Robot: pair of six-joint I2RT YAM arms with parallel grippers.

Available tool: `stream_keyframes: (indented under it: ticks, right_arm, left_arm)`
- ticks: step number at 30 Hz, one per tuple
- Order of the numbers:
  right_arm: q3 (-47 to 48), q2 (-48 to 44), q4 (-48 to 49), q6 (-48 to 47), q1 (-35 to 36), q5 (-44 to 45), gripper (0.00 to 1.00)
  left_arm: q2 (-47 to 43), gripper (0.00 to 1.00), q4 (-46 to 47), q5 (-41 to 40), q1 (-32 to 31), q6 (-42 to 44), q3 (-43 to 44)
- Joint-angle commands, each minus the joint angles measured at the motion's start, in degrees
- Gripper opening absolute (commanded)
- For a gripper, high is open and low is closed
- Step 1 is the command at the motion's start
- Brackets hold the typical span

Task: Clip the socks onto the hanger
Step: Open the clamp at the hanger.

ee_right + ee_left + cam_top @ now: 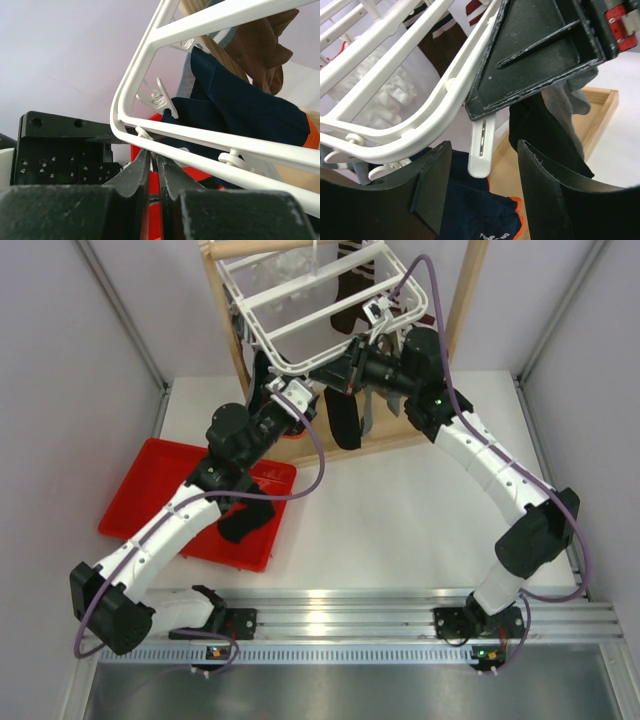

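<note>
Top external: the hanger hangs tilted, with a black sock dangling below its near rail. Left wrist: the left gripper is spread around a white clip under the hanger's corner, not touching it. Right wrist: the right gripper is pinched closed just beneath the hanger's rail.

hanger: white | tray: red | sock: black | fabric: navy, orange trim
</note>
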Motion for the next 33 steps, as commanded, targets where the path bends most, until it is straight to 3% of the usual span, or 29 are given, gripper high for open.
stream_keyframes:
  ticks: [1, 11, 16, 18, 20, 21, 24, 33]
  right_arm:
    - [3.58, -0.23, 0.95, -2.88, 0.16, 2.47, 0.0]
    - [3.49, -0.5, 0.15, -4.64, 0.25, 2.29, 0.0]
    - [3.5, -0.76, -0.02, -5.25, 0.25, 2.12, 0.0]
    - [3.49, -0.93, -0.02, -5.43, 0.25, 1.85, 0.0]
    - [3.32, -1.02, -0.37, -5.52, 0.16, 2.11, 0.11]
    - [3.32, -1.28, -0.55, -5.34, 0.16, 2.38, 0.24]
    - [2.27, -1.9, -0.38, -2.37, -0.54, 3.26, 0.41]
    - [-2.83, -3.83, 4.99, 6.25, -2.83, 1.77, 0.48]
  left_arm:
    - [-0.79, 0.61, 2.21, -2.14, -0.17, 4.73, 0.64]
    - [1.85, 0.51, 0.72, 1.9, -0.17, 6.4, 4.59]
    - [3.26, 0.29, 0.19, 3.22, -0.17, 6.14, 6.0]
    - [3.26, 0.12, 0.19, 3.75, -0.17, 5.53, 6.09]
    - [3.26, 0.0, 0.19, 3.31, -0.17, 4.56, 5.92]
    - [3.0, 0.0, 0.62, 3.13, -0.08, 3.17, 5.66]
    - [2.3, 0.0, 1.15, 3.66, -0.08, 0.97, 4.86]
    - [0.89, 0.0, 2.21, 4.71, 0.53, -6.15, 4.16]
